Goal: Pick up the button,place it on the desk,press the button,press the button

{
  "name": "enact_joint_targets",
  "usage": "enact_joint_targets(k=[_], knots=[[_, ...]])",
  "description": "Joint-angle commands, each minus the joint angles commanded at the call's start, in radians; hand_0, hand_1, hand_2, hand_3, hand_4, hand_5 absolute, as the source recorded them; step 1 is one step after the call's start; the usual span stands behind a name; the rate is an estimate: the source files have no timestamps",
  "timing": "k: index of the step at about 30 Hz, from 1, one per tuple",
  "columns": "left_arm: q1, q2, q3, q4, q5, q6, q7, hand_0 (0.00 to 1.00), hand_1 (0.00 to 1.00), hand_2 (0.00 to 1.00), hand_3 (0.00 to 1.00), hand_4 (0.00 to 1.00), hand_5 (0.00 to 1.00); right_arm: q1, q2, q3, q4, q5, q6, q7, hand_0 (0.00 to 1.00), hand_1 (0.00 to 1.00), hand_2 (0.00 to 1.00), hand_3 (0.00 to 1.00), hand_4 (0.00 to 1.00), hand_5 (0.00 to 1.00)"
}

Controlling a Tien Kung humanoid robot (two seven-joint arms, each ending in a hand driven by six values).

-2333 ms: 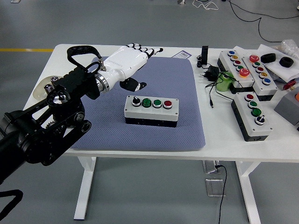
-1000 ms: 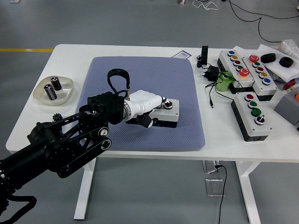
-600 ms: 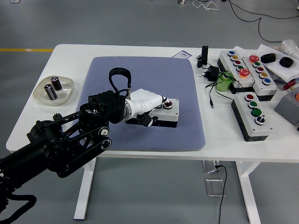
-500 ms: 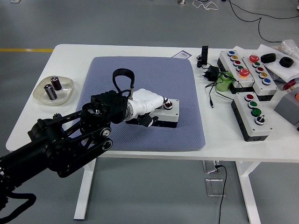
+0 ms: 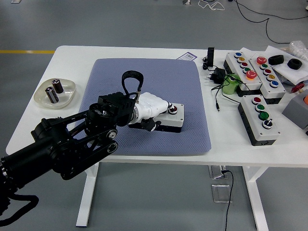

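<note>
The left robot hand [image 5: 155,107] has dropped onto the button box [image 5: 174,117] on the grey mat [image 5: 187,82], fingers curled, holding nothing; a press appears under way.

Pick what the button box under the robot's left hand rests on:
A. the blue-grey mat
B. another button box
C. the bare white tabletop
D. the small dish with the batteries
A: the button box sits on the blue-grey mat, with the left hand laid over its top.
</note>
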Motion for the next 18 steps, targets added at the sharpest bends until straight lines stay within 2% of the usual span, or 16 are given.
enact_joint_targets(k=[4,8,12,18], knots=[[-0.003,-0.001,-0.001,0.011,-0.006,-0.023,0.003,0.014,0.002,0.047,0.711,0.500,0.002,0.000,0.000,0.003,0.000,-0.003,0.000,0.000,0.655,0.574,0.609,0.648,0.280,0.281],[0.006,0.001,-0.012,0.006,-0.003,-0.002,-0.001,0.016,0.002,0.048,0.720,0.507,0.002,0.000,0.000,0.002,0.000,-0.001,0.000,0.000,0.656,0.574,0.609,0.648,0.280,0.281],[0.012,0.006,-0.048,-0.014,-0.002,0.007,-0.001,0.016,0.002,0.048,0.720,0.507,0.002,0.001,0.000,0.003,0.000,-0.002,-0.001,0.000,0.656,0.574,0.609,0.648,0.280,0.281],[0.024,0.022,-0.124,-0.072,-0.009,-0.019,0.006,0.019,0.002,0.048,0.732,0.513,0.002,0.002,0.001,0.004,0.000,-0.002,-0.001,-0.001,0.656,0.574,0.608,0.648,0.280,0.281]])
